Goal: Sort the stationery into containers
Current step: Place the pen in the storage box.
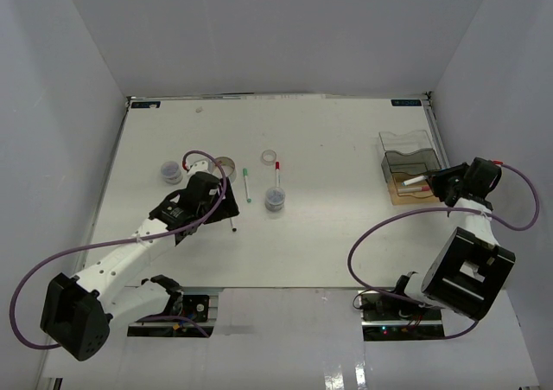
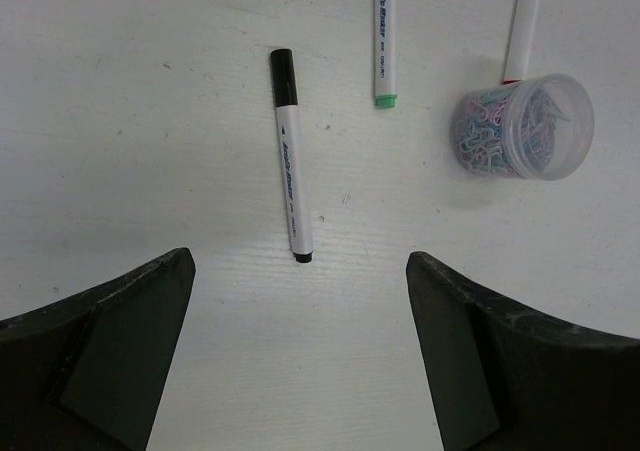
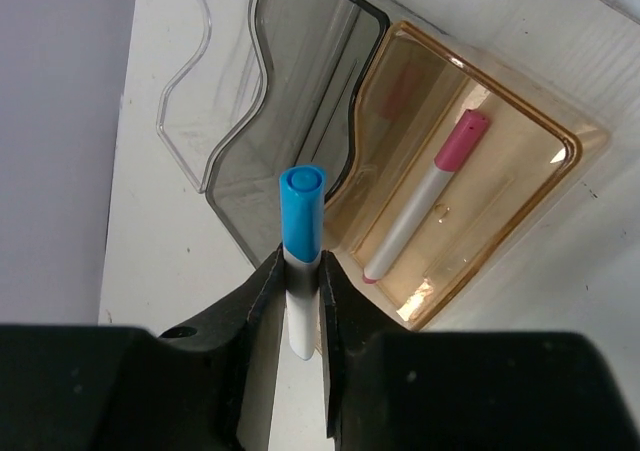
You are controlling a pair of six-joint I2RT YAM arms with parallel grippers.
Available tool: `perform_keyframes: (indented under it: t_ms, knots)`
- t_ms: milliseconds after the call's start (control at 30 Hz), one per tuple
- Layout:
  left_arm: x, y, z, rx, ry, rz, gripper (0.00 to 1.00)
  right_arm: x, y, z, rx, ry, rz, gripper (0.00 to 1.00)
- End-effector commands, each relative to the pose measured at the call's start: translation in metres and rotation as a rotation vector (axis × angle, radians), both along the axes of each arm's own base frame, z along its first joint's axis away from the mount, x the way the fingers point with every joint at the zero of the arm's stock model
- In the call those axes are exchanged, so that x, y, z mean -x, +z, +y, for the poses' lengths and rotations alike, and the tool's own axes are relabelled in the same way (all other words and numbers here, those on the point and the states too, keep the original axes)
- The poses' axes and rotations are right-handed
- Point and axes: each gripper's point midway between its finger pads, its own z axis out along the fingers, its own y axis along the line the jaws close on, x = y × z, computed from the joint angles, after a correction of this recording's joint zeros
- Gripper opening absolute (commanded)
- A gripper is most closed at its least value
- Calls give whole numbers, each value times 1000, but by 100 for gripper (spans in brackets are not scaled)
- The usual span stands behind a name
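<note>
The right gripper [image 3: 300,306] pinches the thin white blue-capped marker [image 3: 301,216], cap jutting past its fingertips, by the grey-tinted organiser [image 3: 300,91] at the tabletop's [image 1: 346,234] 2 o'clock, while the left gripper [image 2: 300,341] gapes wide, the black-capped marker [image 2: 289,156] at its 12 o'clock

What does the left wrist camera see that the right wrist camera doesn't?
Only the left wrist view shows a black-capped marker, a green-capped marker and a clear tub of coloured paper clips, lying on the table beyond the open left gripper. Only the right wrist view shows the right gripper pinching a blue-capped marker by the organiser, with a pink-capped marker lying in its tan tray. Both show white table and the camera's own dark fingers.
</note>
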Motion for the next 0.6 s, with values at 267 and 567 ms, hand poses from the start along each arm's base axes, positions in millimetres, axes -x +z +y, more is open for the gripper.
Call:
perform_keyframes:
  t_ms: [267,567]
  knots:
    - [0,-7,1,4,19,18,98,-8,1,-4,12,13,-24,47]
    - [4,-24,-1,26,82,99,98,11,41,8,157,109,-94,81]
